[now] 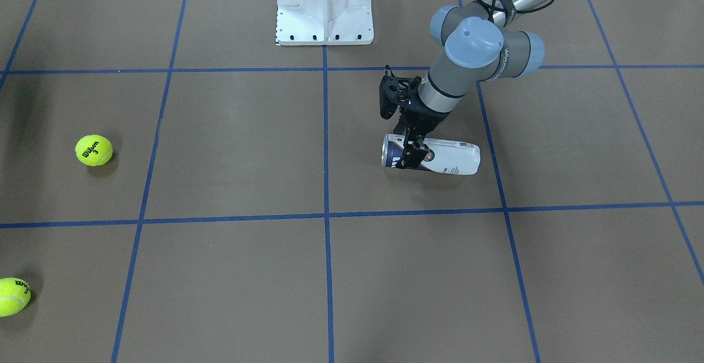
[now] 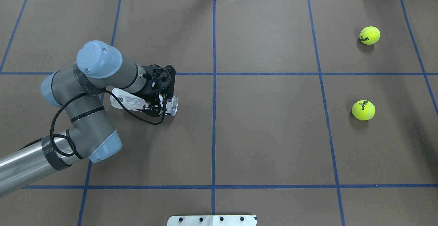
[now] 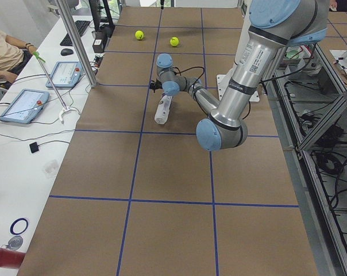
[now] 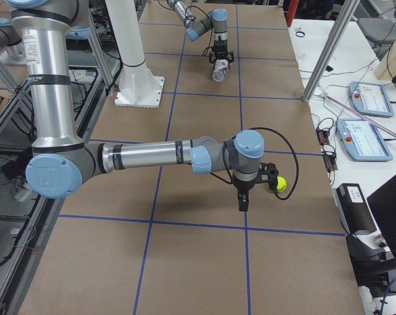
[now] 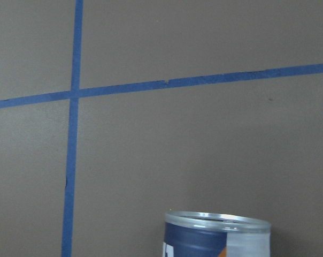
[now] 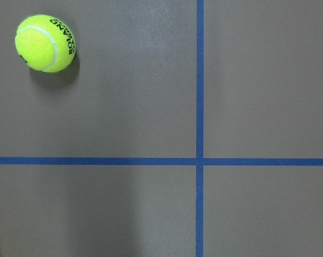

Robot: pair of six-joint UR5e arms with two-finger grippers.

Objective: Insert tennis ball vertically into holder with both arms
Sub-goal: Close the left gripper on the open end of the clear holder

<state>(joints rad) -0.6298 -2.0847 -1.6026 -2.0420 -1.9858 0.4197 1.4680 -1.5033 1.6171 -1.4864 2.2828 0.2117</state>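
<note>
The holder [image 1: 448, 158], a clear can with a white-and-navy label, lies on its side on the brown table; it also shows in the overhead view [image 2: 128, 103]. My left gripper [image 1: 411, 153] comes down over it near its open metal rim [image 5: 217, 220], fingers open on both sides of the can. Two yellow tennis balls [image 2: 369, 35] [image 2: 363, 110] lie far off on the robot's right. My right gripper [image 4: 242, 205] shows only in the exterior right view, hanging over the table beside a ball [image 4: 280, 184]; it is open. The right wrist view shows one ball [image 6: 45, 43] at upper left.
The white bolted pedestal [image 1: 324, 8] stands at the robot's edge of the table. Blue tape lines [image 2: 214, 82] grid the table. Poles, tablets and cables line the operators' side [image 3: 58, 75].
</note>
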